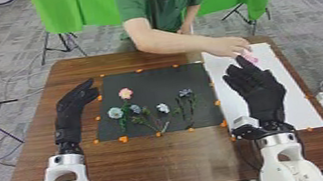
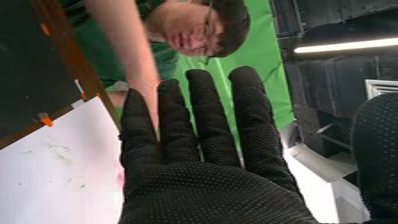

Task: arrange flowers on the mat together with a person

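Right robot hand [image 1: 257, 91] partly hides white sheet [image 1: 301, 110].

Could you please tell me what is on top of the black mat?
The black mat holds a pink flower, a pale blue flower and other stemmed flowers. The parts of its surface directly beneath them are hidden.

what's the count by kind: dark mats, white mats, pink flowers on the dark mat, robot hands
dark mat: 1
white mat: 1
pink flower on the dark mat: 1
robot hands, left hand and right hand: 2
total: 5
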Tool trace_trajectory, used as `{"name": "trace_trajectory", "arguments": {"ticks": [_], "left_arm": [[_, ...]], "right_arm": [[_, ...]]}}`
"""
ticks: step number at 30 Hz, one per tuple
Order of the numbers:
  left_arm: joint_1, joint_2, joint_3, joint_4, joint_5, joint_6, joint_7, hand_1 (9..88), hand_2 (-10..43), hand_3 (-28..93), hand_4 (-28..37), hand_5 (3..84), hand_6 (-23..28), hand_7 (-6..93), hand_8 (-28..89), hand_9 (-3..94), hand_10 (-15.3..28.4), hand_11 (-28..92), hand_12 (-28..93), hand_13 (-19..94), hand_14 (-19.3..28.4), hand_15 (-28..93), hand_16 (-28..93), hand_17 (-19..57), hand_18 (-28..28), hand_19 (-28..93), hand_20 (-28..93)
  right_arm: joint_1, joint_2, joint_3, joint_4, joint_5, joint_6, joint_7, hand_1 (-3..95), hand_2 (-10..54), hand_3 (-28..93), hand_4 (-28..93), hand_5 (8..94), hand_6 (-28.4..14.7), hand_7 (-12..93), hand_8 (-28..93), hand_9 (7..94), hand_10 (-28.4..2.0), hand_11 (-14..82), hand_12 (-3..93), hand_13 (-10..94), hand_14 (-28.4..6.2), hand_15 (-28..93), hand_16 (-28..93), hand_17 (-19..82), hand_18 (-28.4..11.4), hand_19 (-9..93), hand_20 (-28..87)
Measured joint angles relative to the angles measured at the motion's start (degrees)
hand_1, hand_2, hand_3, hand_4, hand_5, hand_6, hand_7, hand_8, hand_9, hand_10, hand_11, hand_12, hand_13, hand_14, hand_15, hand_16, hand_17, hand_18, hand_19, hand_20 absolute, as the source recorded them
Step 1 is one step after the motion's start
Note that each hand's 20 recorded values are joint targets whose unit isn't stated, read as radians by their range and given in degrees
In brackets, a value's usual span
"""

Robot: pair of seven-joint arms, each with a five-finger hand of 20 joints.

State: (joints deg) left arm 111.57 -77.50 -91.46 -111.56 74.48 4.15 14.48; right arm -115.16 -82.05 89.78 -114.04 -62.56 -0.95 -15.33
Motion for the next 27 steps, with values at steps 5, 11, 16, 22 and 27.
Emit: {"name": "trace_trajectory", "arguments": {"ticks": [5,11,16,22,27], "left_arm": [[-0.1,-0.32,0.01,0.01,0.05,-0.07,-0.13,26.5,2.5,66,-18.7,49.1,3.7,12.1,-5,47.2,13.5,20,16,38,18.1,24,3,6.0,13.8,15,21],[-0.1,-0.4,0.01,0.0,0.12,-0.08,-0.59,26.6,2.9,65,-19.0,49.1,3.8,11.9,-5,47.1,13.5,20,16,38,18.2,24,3,5.9,13.9,15,21],[-0.1,-0.4,-0.26,-0.91,1.15,-0.16,-3.76,26.7,3.5,65,-19.2,49.0,4.0,11.5,-5,46.7,13.7,20,16,38,18.4,24,3,5.6,14.1,16,22],[-1.1,-0.3,-0.16,-1.13,5.07,-1.02,-4.84,26.8,3.6,65,-19.0,48.9,4.1,11.5,-5,46.7,13.8,20,16,38,18.5,24,3,5.6,14.1,16,21],[-2.6,-0.21,-0.06,-1.1,6.32,-2.22,-4.74,26.8,3.6,65,-19.0,49.0,4.1,11.5,-5,46.9,13.8,20,16,38,18.5,24,3,5.4,14.2,16,21]], "right_arm": [[0.0,0.1,-0.1,0.0,0.2,0.0,0.2,5.5,5.0,76,-17,45.4,0.4,8,-7,44.4,-13.9,5.3,12.9,32,-11.8,10,15,19,-15.1,2,28],[0.0,0.1,0.0,0.0,0.2,0.0,0.4,5.6,5.1,76,-17,45.6,0.4,8,-7,44.4,-13.8,5.3,12.9,32,-12.0,10,15,19,-15.1,2,28],[0.0,0.2,0.1,-0.1,0.2,0.1,0.4,5.5,5.4,76,-17,46.4,0.2,8,-7,44.5,-13.8,5.3,13.0,32,-12.3,11,15,19,-15.2,2,28],[0.0,0.5,0.4,-0.2,0.1,0.5,0.4,5.6,5.6,76,-17,47.2,0.0,8,-7,44.9,-13.8,5.4,13.1,32,-12.3,11,15,19,-15.2,3,28],[0.1,0.8,0.5,-0.2,0.1,0.7,0.4,5.7,5.7,76,-17,47.4,-0.1,8,-7,45.0,-13.9,5.5,13.2,32,-12.4,11,15,19,-15.3,3,28]]}}
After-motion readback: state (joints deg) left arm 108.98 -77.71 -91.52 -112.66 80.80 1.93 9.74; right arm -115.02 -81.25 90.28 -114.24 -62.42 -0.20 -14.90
